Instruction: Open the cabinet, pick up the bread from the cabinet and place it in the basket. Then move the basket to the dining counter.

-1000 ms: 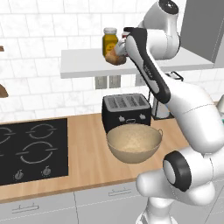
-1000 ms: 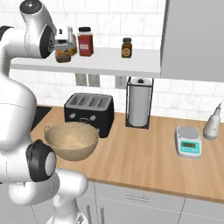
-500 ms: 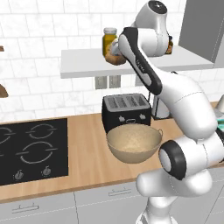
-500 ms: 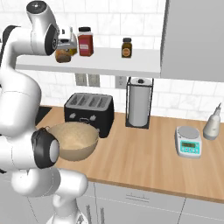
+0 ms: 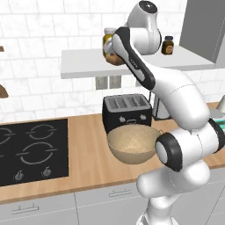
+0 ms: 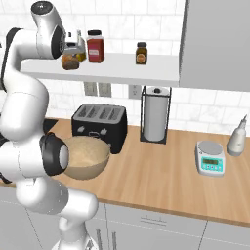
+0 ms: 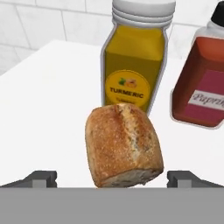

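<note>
Golden-brown bread (image 7: 124,145) on the cabinet shelf (image 7: 48,96), between the wide-open tool (image 7: 112,178) fingers, not gripped. Could nudge the turmeric jar (image 7: 133,57) just behind if pushed deeper. Basket (image 5: 133,144) waiting on the tabletop (image 5: 88,145).

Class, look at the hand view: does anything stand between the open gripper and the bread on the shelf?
Nothing visible does. The bread lies directly ahead of the gripper, between its spread fingertips. The turmeric jar and the red jar stand behind the bread, not in front of it.
</note>
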### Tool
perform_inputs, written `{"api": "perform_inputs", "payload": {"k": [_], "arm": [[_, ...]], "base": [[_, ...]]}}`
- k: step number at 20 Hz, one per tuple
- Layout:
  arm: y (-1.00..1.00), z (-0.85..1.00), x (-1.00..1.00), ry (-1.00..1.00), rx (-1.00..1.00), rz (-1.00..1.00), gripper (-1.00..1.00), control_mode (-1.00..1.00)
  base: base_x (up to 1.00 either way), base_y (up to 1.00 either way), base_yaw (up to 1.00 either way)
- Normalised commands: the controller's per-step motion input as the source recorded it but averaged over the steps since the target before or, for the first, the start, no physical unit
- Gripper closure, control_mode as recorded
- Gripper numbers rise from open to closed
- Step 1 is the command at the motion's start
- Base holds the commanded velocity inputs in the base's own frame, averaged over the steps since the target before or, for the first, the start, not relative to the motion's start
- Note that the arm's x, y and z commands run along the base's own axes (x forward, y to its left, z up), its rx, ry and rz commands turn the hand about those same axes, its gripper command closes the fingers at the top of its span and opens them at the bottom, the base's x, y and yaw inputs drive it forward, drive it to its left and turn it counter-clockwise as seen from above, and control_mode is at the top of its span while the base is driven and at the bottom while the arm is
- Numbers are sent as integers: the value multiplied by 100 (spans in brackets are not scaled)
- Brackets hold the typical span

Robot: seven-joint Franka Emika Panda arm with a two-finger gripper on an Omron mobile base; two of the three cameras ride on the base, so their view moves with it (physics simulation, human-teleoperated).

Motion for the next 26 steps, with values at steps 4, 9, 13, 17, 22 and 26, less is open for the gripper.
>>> {"api": "perform_inputs", "payload": {"k": [4,9,13,17,22,26], "arm": [[0,0,18,3,0,0,-100,-100],[0,-2,12,8,0,0,-100,-100],[0,-16,9,9,0,0,-100,-100],[-1,-34,14,10,0,0,-100,-100],[0,-34,11,1,0,0,-100,-100],[0,-15,14,0,0,0,-100,-100]], "base": [[0,0,0],[0,0,0],[0,0,0],[0,0,0],[0,0,0],[0,0,0]]}}
